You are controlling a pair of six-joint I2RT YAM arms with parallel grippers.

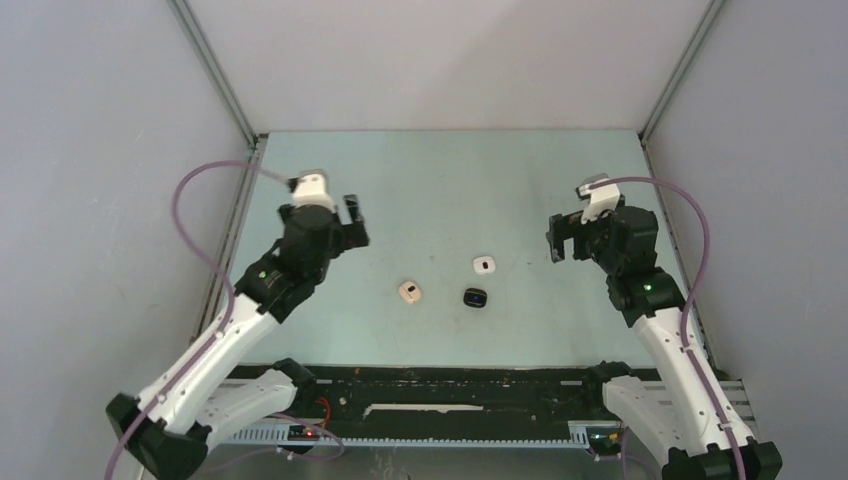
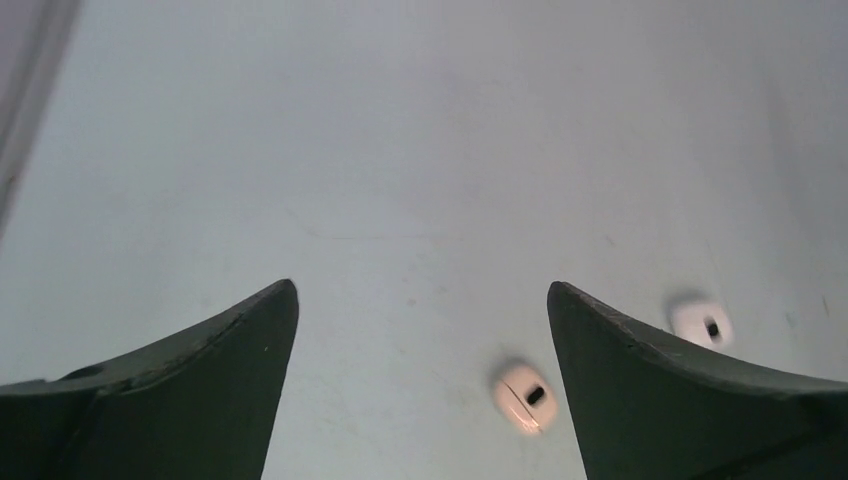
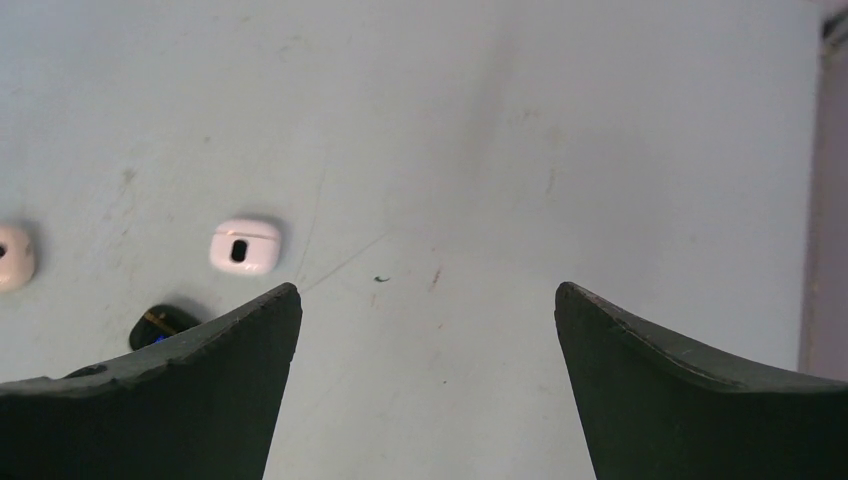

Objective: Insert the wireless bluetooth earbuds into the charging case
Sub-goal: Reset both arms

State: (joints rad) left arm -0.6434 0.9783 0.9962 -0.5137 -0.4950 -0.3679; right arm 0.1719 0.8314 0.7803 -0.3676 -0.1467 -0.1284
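Observation:
Three small pebble-like charging cases lie on the pale green table, all looking closed: a cream case (image 1: 410, 291), a white case (image 1: 485, 265) and a black case (image 1: 474, 297). No loose earbuds show in any view. My left gripper (image 1: 352, 222) hovers open, up and to the left of the cream case (image 2: 524, 396), with nothing between its fingers (image 2: 240, 340); the white case (image 2: 702, 324) peeks past its right finger. My right gripper (image 1: 560, 240) is open and empty to the right of the white case (image 3: 245, 245) and black case (image 3: 160, 325).
Grey walls with metal corner rails (image 1: 215, 70) close in the table on the left, back and right. A black strip (image 1: 450, 385) with the arm bases runs along the near edge. The right wall's foot (image 3: 825, 200) shows in the right wrist view.

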